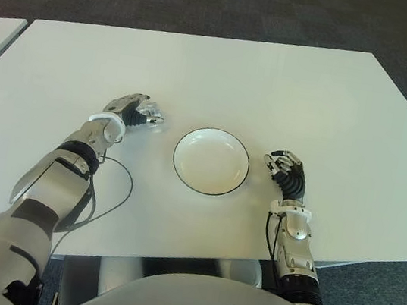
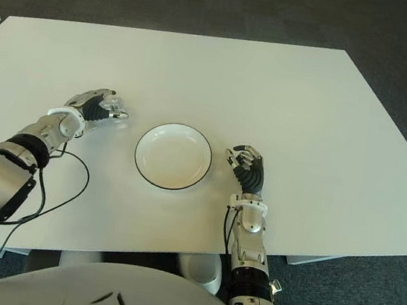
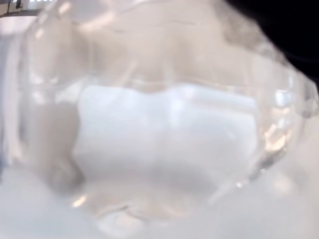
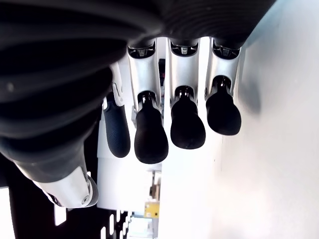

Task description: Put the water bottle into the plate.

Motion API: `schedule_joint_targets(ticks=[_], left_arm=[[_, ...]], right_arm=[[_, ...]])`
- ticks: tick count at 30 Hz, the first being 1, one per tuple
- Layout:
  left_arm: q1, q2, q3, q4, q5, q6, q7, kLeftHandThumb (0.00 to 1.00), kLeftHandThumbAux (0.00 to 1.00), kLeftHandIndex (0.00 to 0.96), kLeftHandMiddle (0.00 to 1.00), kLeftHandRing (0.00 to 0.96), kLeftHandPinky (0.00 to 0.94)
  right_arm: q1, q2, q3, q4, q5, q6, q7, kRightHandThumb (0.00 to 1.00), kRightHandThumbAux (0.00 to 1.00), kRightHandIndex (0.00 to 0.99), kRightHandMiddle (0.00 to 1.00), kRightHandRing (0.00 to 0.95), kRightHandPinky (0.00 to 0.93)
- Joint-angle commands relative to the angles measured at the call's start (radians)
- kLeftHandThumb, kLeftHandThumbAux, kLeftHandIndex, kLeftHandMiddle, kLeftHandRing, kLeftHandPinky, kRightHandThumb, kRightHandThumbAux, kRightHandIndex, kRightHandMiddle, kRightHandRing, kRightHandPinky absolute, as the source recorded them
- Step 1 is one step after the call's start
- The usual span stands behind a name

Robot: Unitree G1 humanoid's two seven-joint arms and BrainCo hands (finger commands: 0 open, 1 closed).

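Starting at the robot's left: left hand [image 1: 134,111], over the white table [image 1: 223,71], just left of the plate. Fingers still spread round a clear water bottle [image 3: 164,124]. In the eye views the bottle is only a faint transparent shape within the fingers; in the left wrist view its ribbed clear plastic fills nearly the whole picture, seen from very close. Whether the bottle touches the table cannot be told. A thin black cable [image 1: 117,193] loops on the tabletop beside the left forearm.

Centre: plate [image 1: 211,160], round, white, dark rim, flat on the table between the two hands. Nothing in it; bottle and plate are apart.

Right: right hand [image 1: 288,173], just right of the plate. Idle. Fingers [image 4: 149,137] bent loosely downward side by side, dark fingertip pads showing in the right wrist view, holding nothing.

Beyond the table: dark carpeted floor [image 1: 211,0].
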Motion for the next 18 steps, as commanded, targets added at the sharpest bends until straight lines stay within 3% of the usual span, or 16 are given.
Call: schedule_joint_targets(ticks=[1,5,6,8,10,18], left_arm=[[0.103,-0.037,-0.009,0.048,0.013,0.04,0.008,0.683,0.351,0.326,0.329,0.337,0.377],[0.105,-0.041,-0.005,0.048,0.013,0.049,0.064,0.779,0.393,0.515,0.581,0.589,0.568],[0.105,-0.042,-0.003,0.048,0.013,0.051,0.074,0.787,0.399,0.531,0.602,0.612,0.587],[0.104,-0.043,-0.002,0.048,0.012,0.053,0.083,0.759,0.566,0.478,0.669,0.684,0.652],[0.103,-0.047,0.01,0.048,0.002,0.06,0.09,0.75,0.623,0.461,0.705,0.721,0.686],[0.088,-0.067,0.092,0.043,-0.07,0.075,0.043,0.744,0.687,0.445,0.791,0.799,0.806]], right_arm=[[0.03,0.002,-0.007,0.039,0.014,0.048,0.001,0.706,0.728,0.439,0.77,0.759,0.748],[0.03,0.001,-0.007,0.039,0.012,0.047,-0.001,0.705,0.728,0.439,0.777,0.766,0.754],[0.03,0.001,-0.007,0.039,0.012,0.047,-0.001,0.705,0.728,0.439,0.778,0.767,0.756],[0.029,0.001,-0.008,0.04,0.012,0.047,-0.002,0.705,0.728,0.439,0.779,0.768,0.753],[0.028,0.002,-0.009,0.039,0.013,0.048,-0.004,0.706,0.727,0.439,0.778,0.766,0.75],[0.025,0.004,-0.009,0.043,0.013,0.032,-0.006,0.706,0.727,0.439,0.773,0.759,0.738]])
